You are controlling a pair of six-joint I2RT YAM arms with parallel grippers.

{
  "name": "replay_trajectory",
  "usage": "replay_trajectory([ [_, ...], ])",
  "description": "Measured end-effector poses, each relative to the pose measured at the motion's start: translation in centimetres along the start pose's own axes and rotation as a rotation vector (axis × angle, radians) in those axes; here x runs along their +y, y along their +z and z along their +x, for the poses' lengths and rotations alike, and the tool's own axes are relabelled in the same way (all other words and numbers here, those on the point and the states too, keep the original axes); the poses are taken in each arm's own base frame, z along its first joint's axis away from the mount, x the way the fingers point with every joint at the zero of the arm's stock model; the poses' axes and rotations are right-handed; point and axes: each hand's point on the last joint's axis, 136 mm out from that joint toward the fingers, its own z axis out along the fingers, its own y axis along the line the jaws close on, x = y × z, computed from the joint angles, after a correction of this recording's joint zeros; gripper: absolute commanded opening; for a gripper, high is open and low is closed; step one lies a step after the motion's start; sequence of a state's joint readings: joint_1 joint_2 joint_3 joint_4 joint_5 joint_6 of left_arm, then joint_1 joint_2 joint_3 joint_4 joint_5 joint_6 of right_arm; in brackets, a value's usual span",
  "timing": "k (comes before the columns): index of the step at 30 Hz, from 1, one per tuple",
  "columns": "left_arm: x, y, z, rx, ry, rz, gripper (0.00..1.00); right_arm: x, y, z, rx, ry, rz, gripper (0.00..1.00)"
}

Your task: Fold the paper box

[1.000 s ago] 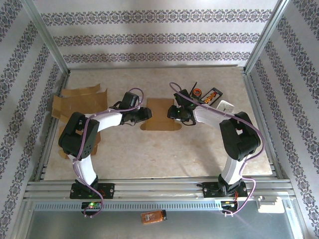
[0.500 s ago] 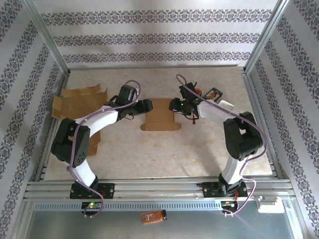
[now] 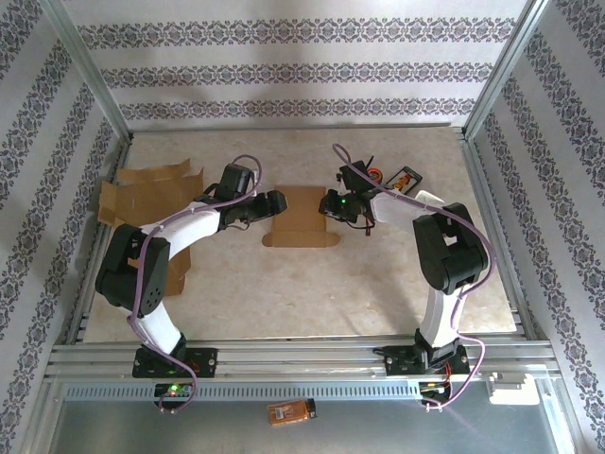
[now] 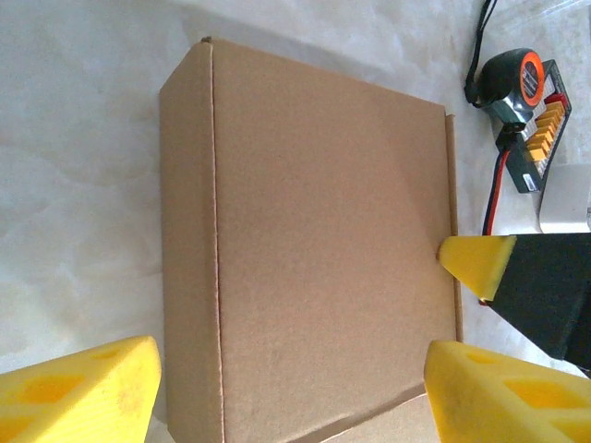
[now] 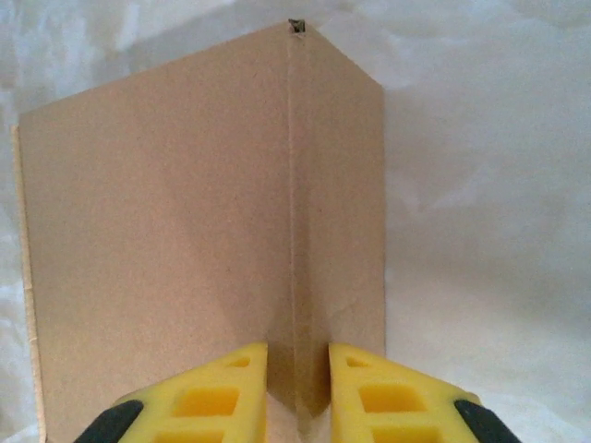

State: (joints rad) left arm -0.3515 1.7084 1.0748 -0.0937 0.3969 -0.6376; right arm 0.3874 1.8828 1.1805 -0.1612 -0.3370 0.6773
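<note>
Pinching side: the right claw has its yellow pads drawn together on an upright crease at the box's right edge, with cardboard caught between them.
Box: the paper box sits mid-bench between the two arms, its brown top panel flat; it looks close to closed up.
Left claw: the left claw is spread wide and hovers above the box's left edge, one pad outside the wall and the other over the top panel, gripping nothing.
Step, my read: seating the side folds so the walls stand square.
Doing it well: hold the right pinch straight along the crease, no twisting. Bring the left pads onto the opposite wall as a brace first, then press the two sides evenly toward each other.
Risk: a light box on a smooth bench could skid toward the tape measure lying near its far right corner.
</note>
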Motion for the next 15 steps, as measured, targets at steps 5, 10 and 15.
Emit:
replay_trajectory([
  [5,1.3,0.4,0.3,0.021,-0.050,0.003,0.76,0.1,0.2,0.3,0.012,0.003,-0.118,0.16],
  [10,1.8,0.4,0.6,0.037,-0.082,0.026,0.78,-0.2,0.0,0.3,0.010,0.012,-0.244,0.14],
  [15,1.2,0.6,0.3,0.040,-0.100,0.089,0.78,-0.2,-0.1,0.5,0.024,0.007,-0.323,0.13],
])
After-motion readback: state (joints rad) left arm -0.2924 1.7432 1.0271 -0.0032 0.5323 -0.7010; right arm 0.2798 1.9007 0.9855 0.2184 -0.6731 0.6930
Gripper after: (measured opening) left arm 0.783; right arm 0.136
